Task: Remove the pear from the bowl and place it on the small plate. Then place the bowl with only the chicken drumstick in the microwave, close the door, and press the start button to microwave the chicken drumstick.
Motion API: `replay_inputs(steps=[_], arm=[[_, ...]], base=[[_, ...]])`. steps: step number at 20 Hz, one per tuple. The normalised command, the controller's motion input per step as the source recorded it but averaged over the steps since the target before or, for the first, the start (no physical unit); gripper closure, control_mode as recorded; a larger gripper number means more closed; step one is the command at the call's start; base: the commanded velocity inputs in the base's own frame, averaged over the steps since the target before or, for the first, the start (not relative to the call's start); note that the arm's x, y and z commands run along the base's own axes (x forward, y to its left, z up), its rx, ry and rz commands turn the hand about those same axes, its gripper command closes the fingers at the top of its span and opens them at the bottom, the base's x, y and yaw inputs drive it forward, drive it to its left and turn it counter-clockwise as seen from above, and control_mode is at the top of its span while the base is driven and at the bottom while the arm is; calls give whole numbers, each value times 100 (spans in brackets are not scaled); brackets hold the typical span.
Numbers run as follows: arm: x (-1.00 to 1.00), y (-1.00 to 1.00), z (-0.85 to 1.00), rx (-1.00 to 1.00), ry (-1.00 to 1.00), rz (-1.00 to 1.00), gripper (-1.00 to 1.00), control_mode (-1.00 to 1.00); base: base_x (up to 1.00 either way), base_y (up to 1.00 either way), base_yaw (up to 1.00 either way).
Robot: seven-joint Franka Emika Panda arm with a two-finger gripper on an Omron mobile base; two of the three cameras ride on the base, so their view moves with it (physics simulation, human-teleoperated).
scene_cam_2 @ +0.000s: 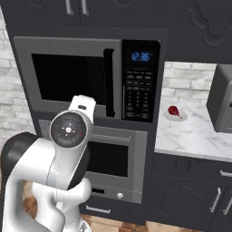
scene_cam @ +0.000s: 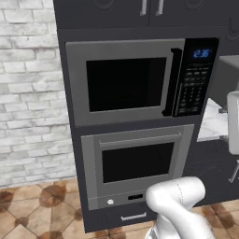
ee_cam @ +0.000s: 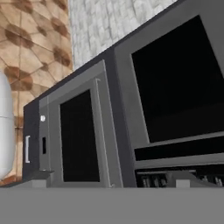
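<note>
The microwave (scene_cam: 126, 84) sits in a dark cabinet column with its door shut, its window dark and its keypad (scene_cam_2: 138, 93) lit by a blue clock. On the counter to its right, a small white plate (scene_cam_2: 168, 117) carries a red rounded thing with a pale stem, apparently the pear (scene_cam_2: 173, 110). The bowl and the chicken drumstick are hidden. In the hand view, which is rolled on its side, my gripper (ee_cam: 111, 183) is open with nothing between its tips. It faces the microwave window (ee_cam: 175, 78) at some distance.
A built-in oven (scene_cam: 135, 163) sits under the microwave, with a drawer below it. The marble counter (scene_cam_2: 195, 131) to the right holds a grey appliance (scene_cam_2: 222, 97). A white brick wall (scene_cam: 28, 93) and tiled floor (scene_cam: 32, 210) lie to the left.
</note>
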Motion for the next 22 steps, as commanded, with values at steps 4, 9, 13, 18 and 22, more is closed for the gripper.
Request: replay_inputs(steps=[4,9,13,18,22], arm=[[0,0,-36,0,-6,7,-100,-100],[0,0,-39,0,-2,0,-100,-100],[7,0,-29,0,-2,0,-100,-100],[5,0,-19,0,-6,0,-100,-100],[4,-1,-11,1,-9,0,-100,-100]], base=[[0,0,0],[0,0,0],[0,0,0],[0,0,0],[0,0,0]])
